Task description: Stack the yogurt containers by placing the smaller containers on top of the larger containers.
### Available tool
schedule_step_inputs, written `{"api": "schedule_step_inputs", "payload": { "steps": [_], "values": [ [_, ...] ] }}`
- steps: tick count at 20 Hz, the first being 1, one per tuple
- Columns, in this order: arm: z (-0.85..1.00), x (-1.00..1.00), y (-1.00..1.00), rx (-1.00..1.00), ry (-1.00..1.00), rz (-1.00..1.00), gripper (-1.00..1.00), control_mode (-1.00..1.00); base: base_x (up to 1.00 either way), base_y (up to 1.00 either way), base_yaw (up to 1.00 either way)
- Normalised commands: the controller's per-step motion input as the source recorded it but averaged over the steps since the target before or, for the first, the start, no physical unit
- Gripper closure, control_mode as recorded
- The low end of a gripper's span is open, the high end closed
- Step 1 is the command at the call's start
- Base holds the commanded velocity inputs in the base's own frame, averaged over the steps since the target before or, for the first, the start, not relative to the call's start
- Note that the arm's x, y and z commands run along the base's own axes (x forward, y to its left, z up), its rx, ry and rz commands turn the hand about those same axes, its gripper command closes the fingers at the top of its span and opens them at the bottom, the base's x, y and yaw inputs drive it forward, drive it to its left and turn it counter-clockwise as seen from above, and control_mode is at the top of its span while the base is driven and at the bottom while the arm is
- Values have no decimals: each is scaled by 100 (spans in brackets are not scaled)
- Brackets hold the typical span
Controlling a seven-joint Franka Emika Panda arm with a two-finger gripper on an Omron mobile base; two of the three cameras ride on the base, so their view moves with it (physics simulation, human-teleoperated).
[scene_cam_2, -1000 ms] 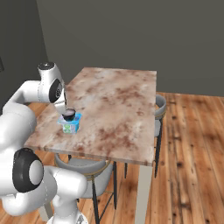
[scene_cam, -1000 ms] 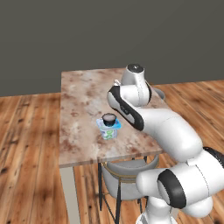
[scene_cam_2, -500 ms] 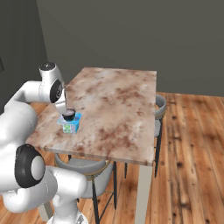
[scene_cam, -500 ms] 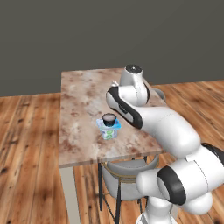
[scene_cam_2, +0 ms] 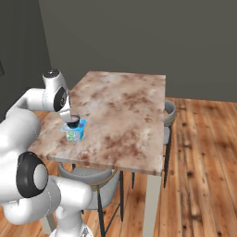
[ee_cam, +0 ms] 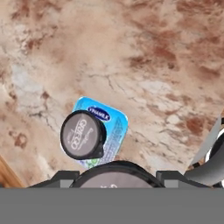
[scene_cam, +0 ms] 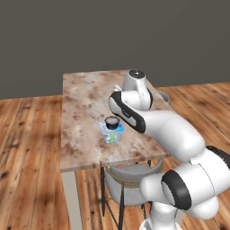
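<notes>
Small dark cup sits atop the light-blue tub on the marbled table; the hand's state I cannot tell.

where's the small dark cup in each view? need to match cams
Left base view: small dark cup sits left of center, on top of the light-blue tub.
Right base view: cup at left of center, on the tub, by the arm.
Hand view: cup lower left, tub beneath it.
Shared landmark: the marbled table.

Even soft light, faint shadows, slightly blurry
</notes>
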Motion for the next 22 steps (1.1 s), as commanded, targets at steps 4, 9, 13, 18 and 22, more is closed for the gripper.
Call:
{"api": "schedule_step_inputs", "payload": {
  "steps": [4,9,13,18,22],
  "values": [
    [-6,11,8,0,0,3,100,-100,0,0,0],
    [-2,6,6,0,0,2,100,-100,0,0,0],
    [-3,6,1,0,0,1,100,-100,0,0,0],
    [-6,3,0,0,0,2,100,-100,0,0,0],
    [-5,15,0,0,0,1,100,-100,0,0,0]
  ]
}}
